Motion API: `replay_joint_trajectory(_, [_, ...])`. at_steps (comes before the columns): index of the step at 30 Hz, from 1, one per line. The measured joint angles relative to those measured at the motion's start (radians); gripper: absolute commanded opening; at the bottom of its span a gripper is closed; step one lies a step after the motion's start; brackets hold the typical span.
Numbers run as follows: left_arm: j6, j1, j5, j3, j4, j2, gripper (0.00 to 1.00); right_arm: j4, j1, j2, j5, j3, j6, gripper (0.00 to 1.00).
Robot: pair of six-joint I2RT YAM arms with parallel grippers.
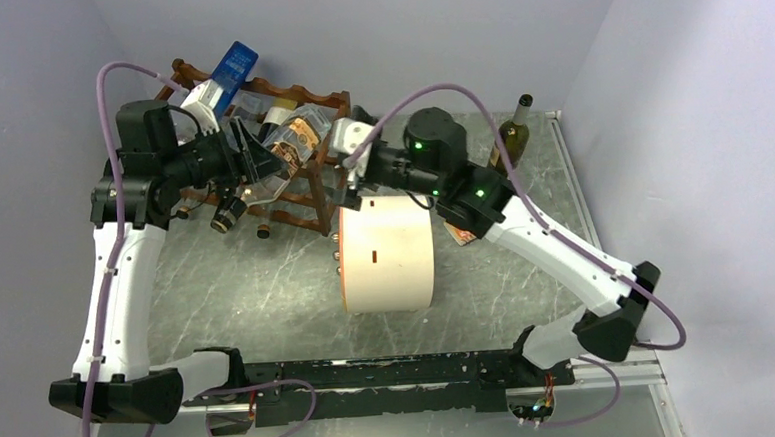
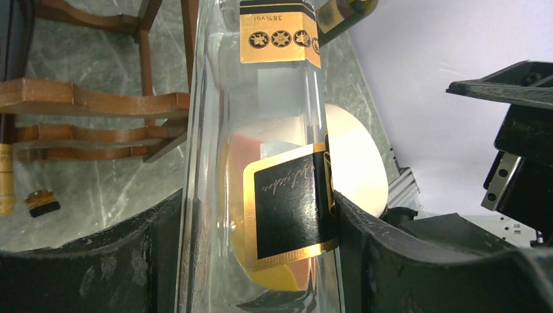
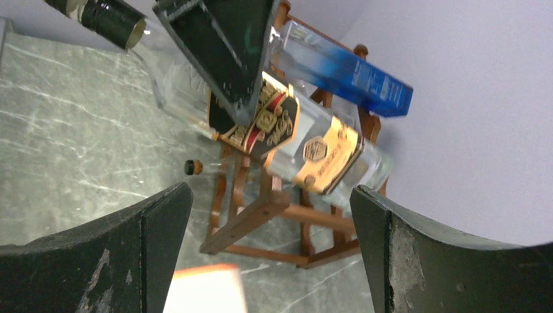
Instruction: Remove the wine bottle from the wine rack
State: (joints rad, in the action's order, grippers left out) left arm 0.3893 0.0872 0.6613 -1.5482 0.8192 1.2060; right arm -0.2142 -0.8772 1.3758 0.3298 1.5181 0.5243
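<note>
Glass wine bottle sits clamped in your left gripper, clearest from its wrist; your right gripper gapes empty.

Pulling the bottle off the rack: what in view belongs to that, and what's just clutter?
Job: clear bottle, clamped in the left gripper; wine rack.
Clutter: cream cylinder; green bottle standing at the far right; blue box lying on the rack.
</note>
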Motion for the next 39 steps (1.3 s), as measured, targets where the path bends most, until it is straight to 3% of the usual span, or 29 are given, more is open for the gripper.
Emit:
replay_joint_trajectory(3, [-0.032, 0.000, -0.018, 0.007, 0.033, -0.022, 0.07, -0.045, -0.064, 0.079, -0.035, 0.090, 0.114, 1.00])
replay_joint_trajectory(9, [-0.080, 0.002, -0.031, 0.011, 0.091, -0.049, 0.07, -0.098, -0.182, 0.148, -0.142, 0.086, 0.332, 1.00])
replay_joint_trajectory(17, [-0.120, 0.002, -0.036, 0.052, 0.140, -0.082, 0.07, -0.117, -0.235, 0.222, -0.268, 0.103, 0.502, 1.00])
replay_joint_trajectory(30, [-0.139, 0.002, -0.032, 0.090, 0.161, -0.110, 0.07, -0.153, -0.236, 0.299, -0.246, 0.211, 0.612, 0.94])
replay_joint_trajectory(39, [-0.146, 0.002, -0.029, 0.093, 0.175, -0.121, 0.07, -0.211, -0.236, 0.381, -0.202, 0.283, 0.639, 0.83])
